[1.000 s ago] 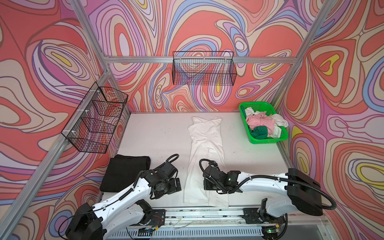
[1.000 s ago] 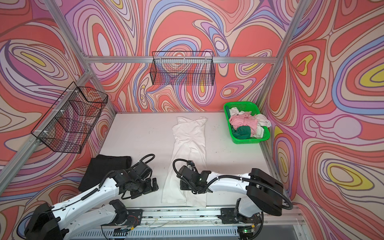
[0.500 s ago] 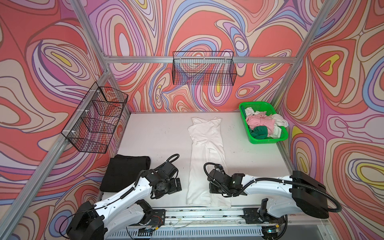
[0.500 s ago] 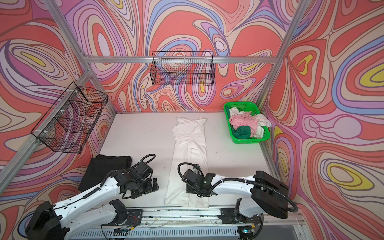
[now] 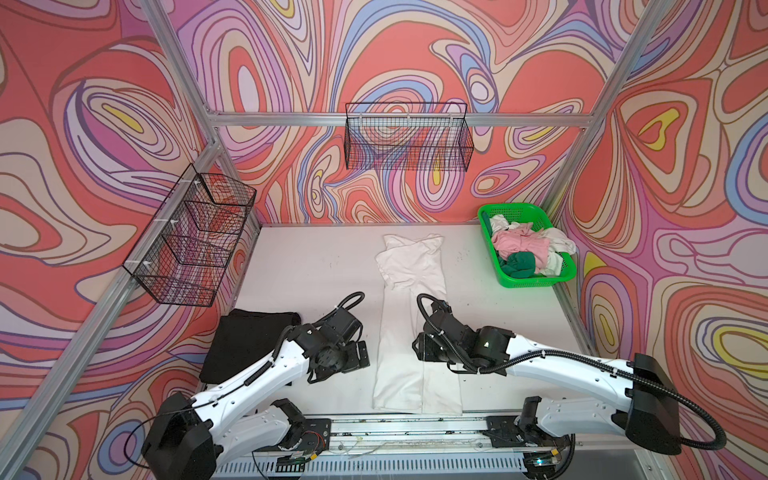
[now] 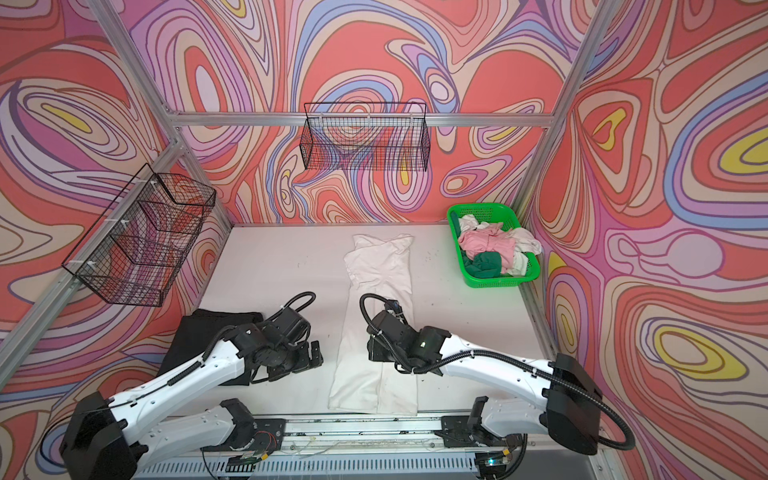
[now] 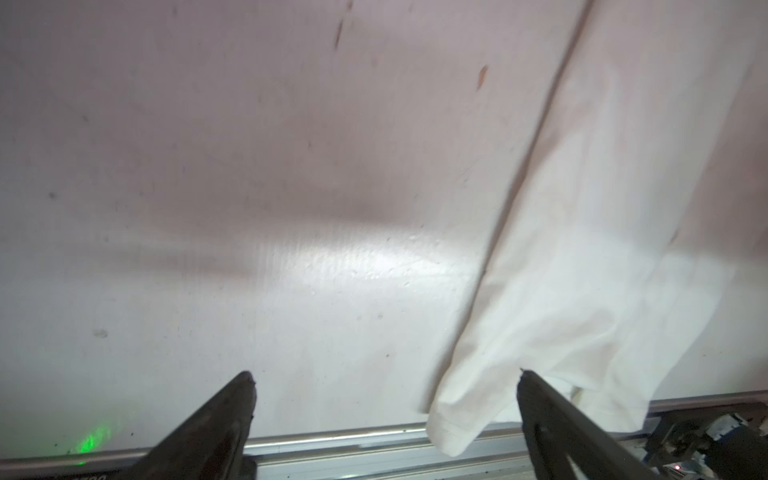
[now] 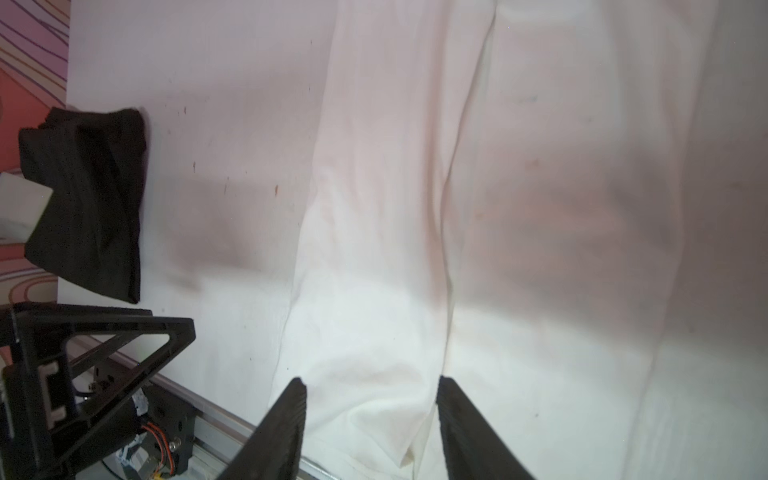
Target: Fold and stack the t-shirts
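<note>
A large off-white t-shirt (image 5: 409,274) (image 6: 380,266) lies folded into a long narrow strip down the middle of the white table, its hem at the front edge. My right gripper (image 5: 417,351) (image 8: 370,382) hovers open over the strip's near half, holding nothing, with cloth (image 8: 374,208) lying flat under its fingers. My left gripper (image 5: 365,357) (image 7: 384,376) stands wide open just left of the strip, near its hem corner (image 7: 457,419). A folded black t-shirt (image 5: 245,336) (image 8: 91,199) lies at the front left. Pink (image 5: 519,245), white (image 5: 555,241) and dark green (image 5: 517,264) shirts sit crumpled in the basket.
A bright green lattice basket (image 5: 532,282) stands at the back right corner. Black wire baskets hang on the back wall (image 5: 409,143) and the left wall (image 5: 195,245). An aluminium rail (image 5: 407,428) runs along the table's front edge.
My right gripper has gone from shut to open and let go of the off-white shirt, whose near half now lies flat. It has drawn slightly back from the front edge. The left arm has also moved slightly back.
</note>
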Tool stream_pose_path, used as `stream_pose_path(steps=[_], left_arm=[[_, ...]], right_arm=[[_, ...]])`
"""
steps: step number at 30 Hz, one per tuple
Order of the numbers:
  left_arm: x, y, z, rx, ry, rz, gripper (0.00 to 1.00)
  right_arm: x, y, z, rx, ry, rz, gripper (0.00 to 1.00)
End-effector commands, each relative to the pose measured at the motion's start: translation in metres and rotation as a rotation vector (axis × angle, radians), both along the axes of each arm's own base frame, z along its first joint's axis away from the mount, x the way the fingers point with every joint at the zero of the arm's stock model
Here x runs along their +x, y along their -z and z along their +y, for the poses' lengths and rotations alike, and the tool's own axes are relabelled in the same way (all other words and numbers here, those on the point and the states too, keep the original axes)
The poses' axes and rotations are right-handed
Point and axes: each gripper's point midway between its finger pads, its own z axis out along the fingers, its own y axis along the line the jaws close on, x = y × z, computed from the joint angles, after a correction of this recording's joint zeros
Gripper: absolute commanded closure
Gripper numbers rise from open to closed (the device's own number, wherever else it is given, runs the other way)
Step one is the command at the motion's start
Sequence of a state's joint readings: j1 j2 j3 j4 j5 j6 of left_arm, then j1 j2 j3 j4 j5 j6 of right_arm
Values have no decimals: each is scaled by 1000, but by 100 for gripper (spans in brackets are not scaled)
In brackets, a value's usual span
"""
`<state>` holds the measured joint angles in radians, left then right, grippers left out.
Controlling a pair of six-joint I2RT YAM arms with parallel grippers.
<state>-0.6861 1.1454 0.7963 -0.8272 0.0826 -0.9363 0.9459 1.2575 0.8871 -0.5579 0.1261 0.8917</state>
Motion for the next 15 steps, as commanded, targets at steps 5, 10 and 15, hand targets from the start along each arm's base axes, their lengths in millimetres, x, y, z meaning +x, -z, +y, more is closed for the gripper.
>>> stream_pose_path(steps=[5, 10, 15], left_arm=[[70, -42, -24, 74, 83, -159, 0], [87, -27, -44, 69, 109, -117, 1], [80, 1, -53, 27, 74, -37, 3]], right_arm=[[103, -39, -42, -105, 64, -118, 49], [177, -31, -58, -178, 146, -123, 51], [249, -11, -75, -173, 207, -109, 54]])
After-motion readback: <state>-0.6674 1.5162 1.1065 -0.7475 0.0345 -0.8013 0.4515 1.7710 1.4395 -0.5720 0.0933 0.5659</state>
